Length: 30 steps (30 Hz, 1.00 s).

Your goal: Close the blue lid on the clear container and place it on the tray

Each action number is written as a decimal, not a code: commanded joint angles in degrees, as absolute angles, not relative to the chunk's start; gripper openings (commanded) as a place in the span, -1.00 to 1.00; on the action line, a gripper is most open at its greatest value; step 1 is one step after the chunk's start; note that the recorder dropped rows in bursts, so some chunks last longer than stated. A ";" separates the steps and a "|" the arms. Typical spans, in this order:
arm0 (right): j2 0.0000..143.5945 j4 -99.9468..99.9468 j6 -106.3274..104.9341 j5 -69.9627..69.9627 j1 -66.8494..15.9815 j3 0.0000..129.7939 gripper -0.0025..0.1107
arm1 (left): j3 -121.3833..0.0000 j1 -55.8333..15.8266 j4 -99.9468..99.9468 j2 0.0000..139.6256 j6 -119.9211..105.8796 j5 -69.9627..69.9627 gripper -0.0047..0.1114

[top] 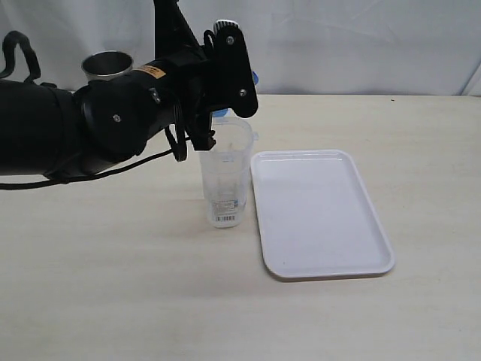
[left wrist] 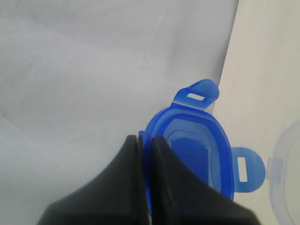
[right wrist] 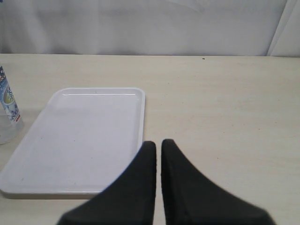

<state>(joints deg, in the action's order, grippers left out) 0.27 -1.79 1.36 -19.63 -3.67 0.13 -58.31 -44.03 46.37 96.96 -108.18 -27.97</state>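
My left gripper (left wrist: 145,138) is shut on one edge of the blue lid (left wrist: 197,150), which shows its hollow underside and two snap flaps. In the exterior view the left gripper (top: 216,113) holds the blue lid (top: 219,113) right over the mouth of the clear container (top: 225,180), which stands upright on the table just left of the tray (top: 319,214). A piece of the container's rim (left wrist: 286,173) shows beside the lid in the left wrist view. My right gripper (right wrist: 158,143) is shut on nothing, above the table near a corner of the white tray (right wrist: 84,136). The exterior view does not show the right arm.
A grey steel cup (top: 107,65) stands at the back left, behind the left arm. A white cloth backdrop hangs behind the table. The container's base with its label (right wrist: 7,110) sits at the edge of the right wrist view, next to the tray.
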 commanded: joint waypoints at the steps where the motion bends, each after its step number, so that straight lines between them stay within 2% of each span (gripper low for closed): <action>1: 0.00 -1.76 1.05 -19.64 -3.29 0.00 -0.88 | -58.36 -44.19 45.82 97.00 -108.60 -28.99 -0.92; 6: 0.00 -1.76 1.05 -19.64 -3.29 0.00 -0.88 | -57.37 -47.41 46.66 96.43 -114.11 -33.09 -0.92; 30: 0.00 -1.76 1.05 -19.64 -3.29 0.00 -0.88 | -57.37 -47.41 50.14 96.43 -113.67 -35.40 -0.92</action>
